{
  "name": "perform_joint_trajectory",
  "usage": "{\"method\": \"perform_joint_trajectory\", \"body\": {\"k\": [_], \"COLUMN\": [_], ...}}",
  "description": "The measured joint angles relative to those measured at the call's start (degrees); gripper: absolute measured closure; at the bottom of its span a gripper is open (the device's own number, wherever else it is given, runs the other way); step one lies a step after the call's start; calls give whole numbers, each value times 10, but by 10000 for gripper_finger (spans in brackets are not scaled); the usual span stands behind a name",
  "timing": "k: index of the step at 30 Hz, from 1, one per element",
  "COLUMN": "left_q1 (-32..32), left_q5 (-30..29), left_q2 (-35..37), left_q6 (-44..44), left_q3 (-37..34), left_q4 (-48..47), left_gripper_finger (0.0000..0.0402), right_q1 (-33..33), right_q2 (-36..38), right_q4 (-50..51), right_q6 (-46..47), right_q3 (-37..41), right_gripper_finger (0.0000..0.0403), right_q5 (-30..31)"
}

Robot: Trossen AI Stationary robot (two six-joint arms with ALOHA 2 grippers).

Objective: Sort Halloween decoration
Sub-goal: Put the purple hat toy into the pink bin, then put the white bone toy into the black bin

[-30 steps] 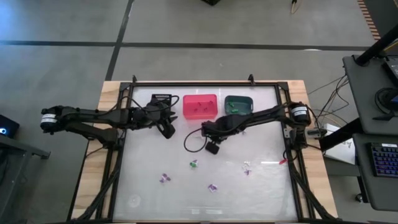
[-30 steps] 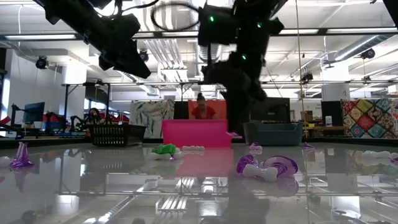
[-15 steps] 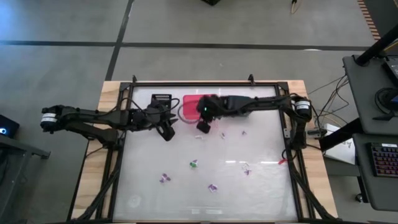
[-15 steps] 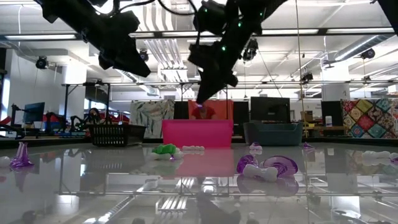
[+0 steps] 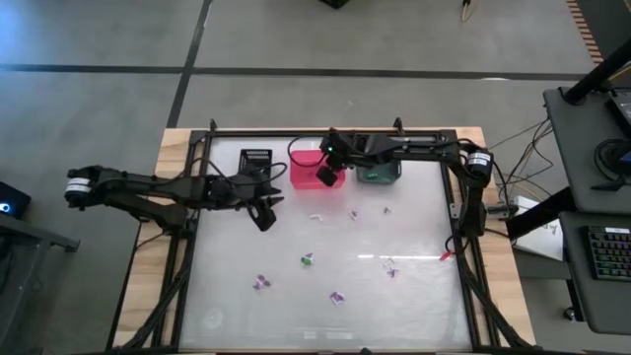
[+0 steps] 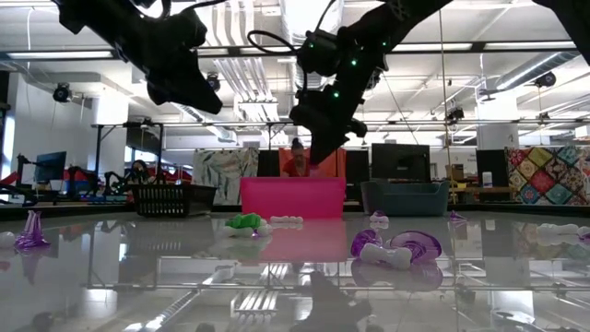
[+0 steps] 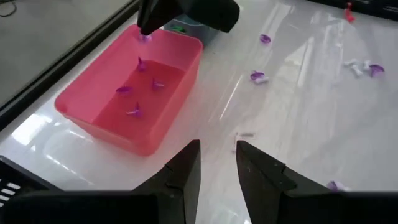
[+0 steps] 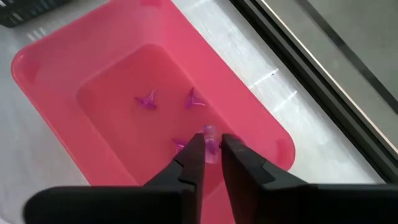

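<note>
Overhead first: right gripper (image 5: 328,176) over the pink bin (image 5: 309,158), between the black bin (image 5: 255,158) and the teal bin (image 5: 379,171) at the table's far edge. Left gripper (image 5: 264,212) just in front of the black bin, above bare table. Loose on the tabletop: a white trinket (image 5: 315,217), a green trinket (image 5: 307,259) and several small purple pieces scattered nearer the front.

Level across the table: right gripper (image 6: 323,152) pointing down, just above the pink bin (image 6: 290,198). Left gripper (image 6: 189,92) higher and apart from it. Green trinket (image 6: 244,222) lying before the pink bin, and a large-looking purple piece (image 6: 396,247) close to the camera.

Past the left wrist: left gripper (image 7: 214,174) with fingers parted, nothing between them. Beyond it the pink bin (image 7: 158,134), several purple pieces on its floor.

Past the right wrist: right gripper (image 8: 209,163) over the pink bin (image 8: 56,68). Pale purple trinket (image 8: 209,135) right at the tips, in a narrow gap; pinched or already loose, cannot tell. More purple pieces below, on the bin floor.
</note>
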State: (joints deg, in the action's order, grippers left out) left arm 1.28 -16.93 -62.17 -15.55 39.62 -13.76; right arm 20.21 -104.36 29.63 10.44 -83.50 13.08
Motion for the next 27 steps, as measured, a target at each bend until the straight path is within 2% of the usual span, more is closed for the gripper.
{"method": "perform_joint_trajectory", "body": {"k": [11,20,27], "left_q1": [-1,-6,-35], "left_q5": [16,31,60], "left_q2": [-44,-104,-167], "left_q6": [0,23,104], "left_q3": [0,0,0], "left_q4": [13,76,137], "left_gripper_finger": [315,315,315], "right_q1": [-8,-58,-98], "right_q2": [11,51,84], "right_q4": [12,51,68], "right_q6": [0,-1,-6], "right_q3": [-2,4,25], "right_gripper_finger": [288,286,287], "right_q5": [0,2,4]}}
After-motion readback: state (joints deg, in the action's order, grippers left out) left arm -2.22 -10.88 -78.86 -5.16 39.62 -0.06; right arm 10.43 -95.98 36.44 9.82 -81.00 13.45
